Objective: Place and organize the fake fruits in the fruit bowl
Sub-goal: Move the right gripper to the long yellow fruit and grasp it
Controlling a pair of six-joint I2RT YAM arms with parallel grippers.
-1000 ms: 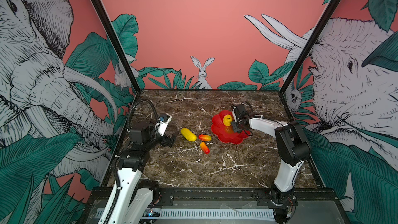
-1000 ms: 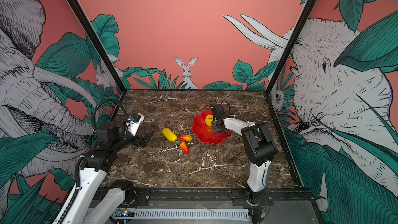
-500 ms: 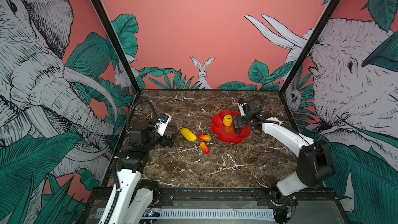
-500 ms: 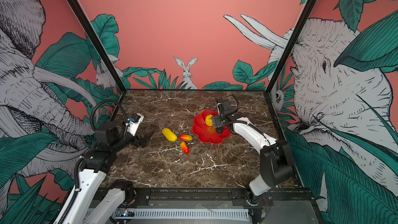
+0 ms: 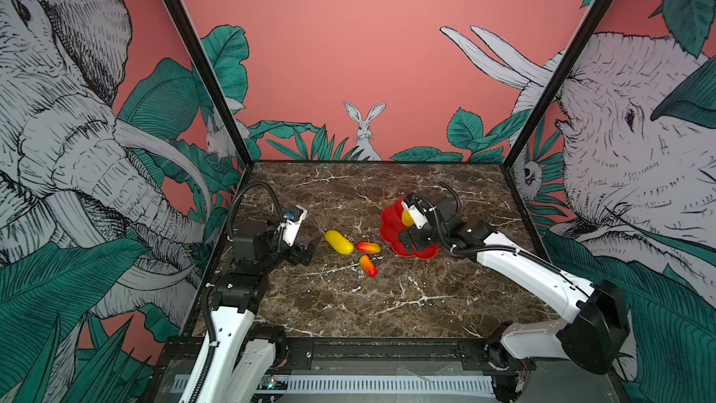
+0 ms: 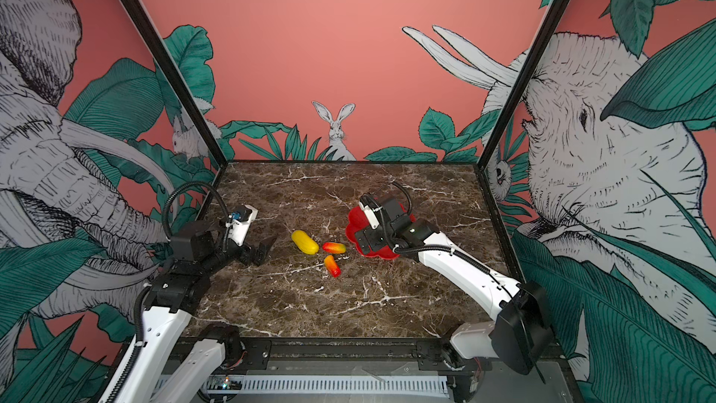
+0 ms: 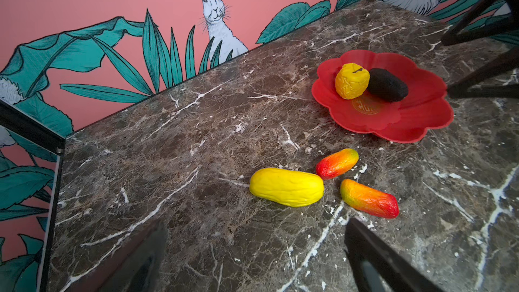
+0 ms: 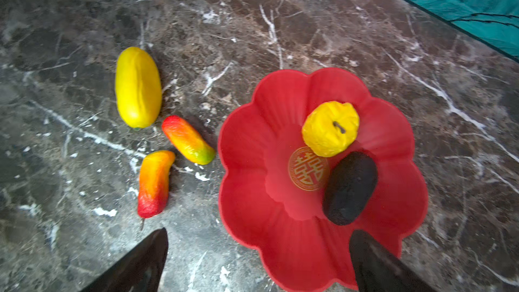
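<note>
Red fruit bowl [image 8: 309,254] sits right of centre on the marble surface [image 5: 348,304] in both top views. Inside it: stubby lumpy yellow fruit [image 8: 330,128] touching the black-brown oval [image 8: 349,188], both beside the gold emblem [image 8: 308,168]. Right pincer [image 8: 258,262] hangs over the bowl's near rim, fingers spread wide, nothing between them. On the surface just left of the bowl: long yellow fruit [image 5: 338,241], and two red-orange-yellow pieces, one [image 5: 368,247] nearer the bowl, one [image 5: 368,265] lower in frame. Left pincer [image 7: 252,259] at centre-left of the top views, spread and empty, pointing toward the loose fruits.
</note>
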